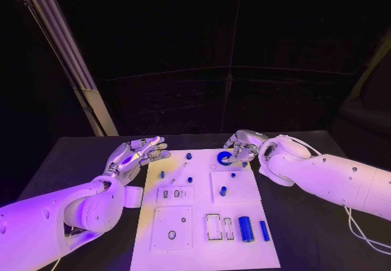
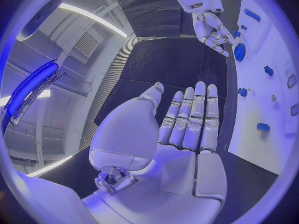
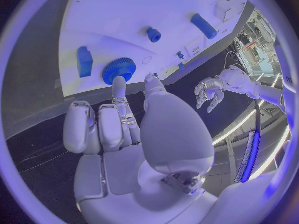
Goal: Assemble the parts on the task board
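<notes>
**A:** What step are you on?

**B:** As I judge it, you're at the blue gear (image 1: 223,157), which lies flat on the task board (image 1: 204,248) toward its far right corner, about one o'clock from the board's middle. Start near, though: at five o'clock on the board two blue cylinders (image 1: 246,228) lie side by side, apparently untouched, and small blue pegs (image 1: 222,191) stand further up the plate.

**A:** And my hands?

**B:** Your left hand (image 1: 137,154) hovers just off the board's far left edge, at about ten o'clock, palm sideways, fingers straight and apart, holding nothing. Your right hand (image 1: 243,147) is at the gear; in the right wrist view one fingertip (image 3: 119,80) reaches the gear's toothed rim and the thumb lies close by. I can't tell whether you've truly pinched it or only touch it.

**A:** What does the next move call for?

**B:** Probably a firm pinch across the rim, then a level lift, so you can carry the gear to its seat. Which seat that is, I can't make out from here.
</notes>
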Available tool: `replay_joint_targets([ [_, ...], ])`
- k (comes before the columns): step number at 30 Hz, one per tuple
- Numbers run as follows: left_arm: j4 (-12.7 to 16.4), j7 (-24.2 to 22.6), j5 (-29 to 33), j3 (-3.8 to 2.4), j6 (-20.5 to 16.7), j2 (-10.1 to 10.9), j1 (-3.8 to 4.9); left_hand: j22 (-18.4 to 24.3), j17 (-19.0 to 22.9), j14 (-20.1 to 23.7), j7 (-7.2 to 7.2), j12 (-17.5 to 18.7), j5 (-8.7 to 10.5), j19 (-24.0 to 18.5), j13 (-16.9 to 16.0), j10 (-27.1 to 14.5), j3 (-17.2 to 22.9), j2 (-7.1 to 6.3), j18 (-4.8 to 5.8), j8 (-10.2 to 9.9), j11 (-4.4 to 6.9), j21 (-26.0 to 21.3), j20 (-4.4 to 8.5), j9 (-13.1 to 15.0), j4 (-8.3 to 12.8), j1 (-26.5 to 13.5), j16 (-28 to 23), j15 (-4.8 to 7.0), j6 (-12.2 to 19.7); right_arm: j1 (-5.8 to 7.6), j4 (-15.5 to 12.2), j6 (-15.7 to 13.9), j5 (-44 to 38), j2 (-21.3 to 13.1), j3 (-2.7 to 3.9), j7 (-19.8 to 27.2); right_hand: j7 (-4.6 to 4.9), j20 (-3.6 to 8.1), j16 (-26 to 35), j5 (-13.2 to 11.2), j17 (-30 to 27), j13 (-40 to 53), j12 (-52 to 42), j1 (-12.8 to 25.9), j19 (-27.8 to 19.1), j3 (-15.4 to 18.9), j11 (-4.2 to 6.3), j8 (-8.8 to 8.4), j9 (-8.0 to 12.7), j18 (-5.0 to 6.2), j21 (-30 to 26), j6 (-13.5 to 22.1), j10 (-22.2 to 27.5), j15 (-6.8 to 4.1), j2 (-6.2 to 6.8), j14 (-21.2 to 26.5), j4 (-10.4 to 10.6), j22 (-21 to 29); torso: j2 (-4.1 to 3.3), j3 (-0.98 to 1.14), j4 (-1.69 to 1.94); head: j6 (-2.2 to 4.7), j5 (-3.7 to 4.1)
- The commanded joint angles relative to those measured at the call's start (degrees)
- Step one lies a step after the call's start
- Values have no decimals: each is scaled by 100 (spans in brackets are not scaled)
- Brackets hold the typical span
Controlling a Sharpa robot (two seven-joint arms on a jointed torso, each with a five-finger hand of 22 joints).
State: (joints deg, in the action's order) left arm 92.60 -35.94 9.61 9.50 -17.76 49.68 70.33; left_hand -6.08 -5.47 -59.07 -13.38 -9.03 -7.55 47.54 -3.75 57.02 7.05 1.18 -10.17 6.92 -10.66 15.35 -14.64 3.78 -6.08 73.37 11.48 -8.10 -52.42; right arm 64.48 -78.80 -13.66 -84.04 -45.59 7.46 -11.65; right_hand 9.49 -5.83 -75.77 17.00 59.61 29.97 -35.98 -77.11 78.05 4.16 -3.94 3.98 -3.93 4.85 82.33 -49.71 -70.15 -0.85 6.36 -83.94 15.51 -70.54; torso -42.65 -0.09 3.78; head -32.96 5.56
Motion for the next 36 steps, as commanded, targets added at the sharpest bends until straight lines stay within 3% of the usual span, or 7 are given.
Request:
replay_joint_targets([
  [1,-6,9,-10,-4,113,-10,8,9,7,7,-76,34,-9,41,9,-6,-5,39,-33,-30,-22,5,-17,-8,27,-3,-34,-31,47,10,41,370,-142,24,6,-250,-19,14,-51,17,72,141,-107,-108,62,1,1,24,-7,-87,39,17,72,26,-13,-154,52,-62,-4,-6,6,-5,13],
  [8,-17,14,-10,-4,113,-13,8,10,7,7,-75,36,-10,41,8,-7,-4,40,-33,-31,-22,4,-17,-8,30,0,-35,-31,47,10,90,492,-294,87,6,-316,-25,13,-115,52,164,363,-293,-226,101,29,5,36,-9,-102,78,-12,130,24,-41,-162,59,-143,-5,-7,13,-25,17],
  [26,-36,27,-10,-4,129,-18,7,10,7,7,-75,36,-10,41,8,-7,-4,40,-33,-31,-22,4,-17,-8,30,0,-35,-31,47,10,164,499,-529,204,7,-502,-75,36,-447,-16,755,2252,-2006,-471,306,-7,47,127,-19,-175,242,-230,-362,-2,-330,-243,-65,-511,-6,-8,13,-46,34],
  [36,-41,35,-10,-4,144,-16,7,10,7,7,-75,36,-10,41,8,-7,-4,40,-33,-31,-22,4,-17,-8,30,0,-35,-31,47,9,158,527,-815,250,7,-545,-88,40,-548,-134,951,2703,-2390,-576,384,-75,57,154,-18,-203,300,-314,-486,-8,-350,-265,-160,-652,-5,-11,13,-66,46],
])
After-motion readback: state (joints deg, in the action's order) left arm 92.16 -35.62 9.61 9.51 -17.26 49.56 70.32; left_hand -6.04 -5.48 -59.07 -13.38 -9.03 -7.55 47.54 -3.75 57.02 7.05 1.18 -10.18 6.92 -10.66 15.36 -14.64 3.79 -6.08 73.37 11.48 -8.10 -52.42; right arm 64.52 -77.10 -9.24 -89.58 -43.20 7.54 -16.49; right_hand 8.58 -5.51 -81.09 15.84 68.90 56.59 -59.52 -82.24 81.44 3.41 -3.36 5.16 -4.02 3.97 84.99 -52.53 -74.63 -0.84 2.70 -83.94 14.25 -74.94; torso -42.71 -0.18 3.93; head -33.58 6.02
